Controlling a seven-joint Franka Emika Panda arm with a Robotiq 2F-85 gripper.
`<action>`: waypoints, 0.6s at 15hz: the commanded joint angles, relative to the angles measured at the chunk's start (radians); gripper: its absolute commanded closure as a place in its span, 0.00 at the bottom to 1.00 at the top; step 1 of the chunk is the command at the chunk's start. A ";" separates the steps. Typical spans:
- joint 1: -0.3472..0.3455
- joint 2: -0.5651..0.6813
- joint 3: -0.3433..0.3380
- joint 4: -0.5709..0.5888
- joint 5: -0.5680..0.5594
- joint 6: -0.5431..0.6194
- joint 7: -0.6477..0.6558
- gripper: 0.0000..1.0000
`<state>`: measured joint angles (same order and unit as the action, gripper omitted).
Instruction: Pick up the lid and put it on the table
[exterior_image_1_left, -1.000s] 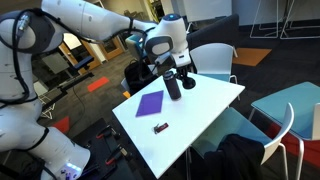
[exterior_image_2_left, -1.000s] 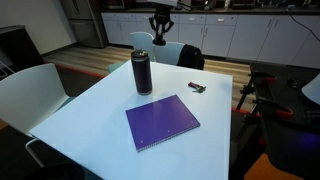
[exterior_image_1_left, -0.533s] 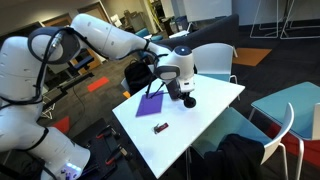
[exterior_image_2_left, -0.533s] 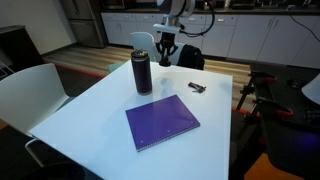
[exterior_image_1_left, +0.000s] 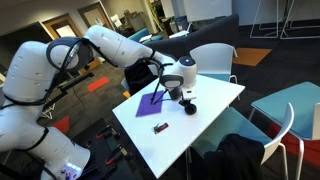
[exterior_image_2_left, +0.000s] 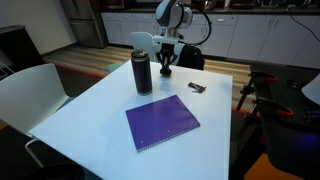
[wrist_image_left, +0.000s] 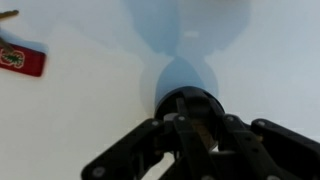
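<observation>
My gripper (exterior_image_1_left: 186, 100) is shut on the lid (wrist_image_left: 190, 103), a small round black cap that fills the space between my fingers in the wrist view. It is held low over the white table (exterior_image_1_left: 205, 125), close to the top; I cannot tell if it touches. In an exterior view the gripper (exterior_image_2_left: 165, 68) hangs just beside and behind the tall dark bottle (exterior_image_2_left: 142, 73), whose top is open. The lid shows as a dark lump under the fingers (exterior_image_1_left: 189, 107). The table also shows in the wrist view (wrist_image_left: 70, 125) and in an exterior view (exterior_image_2_left: 90, 110).
A purple notebook (exterior_image_2_left: 162, 122) lies mid-table, also in an exterior view (exterior_image_1_left: 150, 103). A small dark-red oblong object (exterior_image_1_left: 160, 127) lies near the table's edge (exterior_image_2_left: 197, 89) and shows in the wrist view (wrist_image_left: 20, 58). White-backed chairs (exterior_image_1_left: 215, 60) (exterior_image_2_left: 30, 85) stand around the table.
My gripper has come down from high above the table to just over its top beside the bottle, carrying the lid. The bottle, notebook and red object have not moved.
</observation>
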<state>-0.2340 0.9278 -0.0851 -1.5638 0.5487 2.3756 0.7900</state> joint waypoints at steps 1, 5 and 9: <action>0.007 0.019 -0.009 0.042 -0.008 -0.016 0.026 0.54; 0.004 -0.017 0.000 0.022 0.000 -0.001 0.005 0.29; -0.003 -0.162 0.023 -0.085 0.013 0.005 -0.075 0.01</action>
<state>-0.2331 0.9045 -0.0799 -1.5349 0.5489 2.3758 0.7728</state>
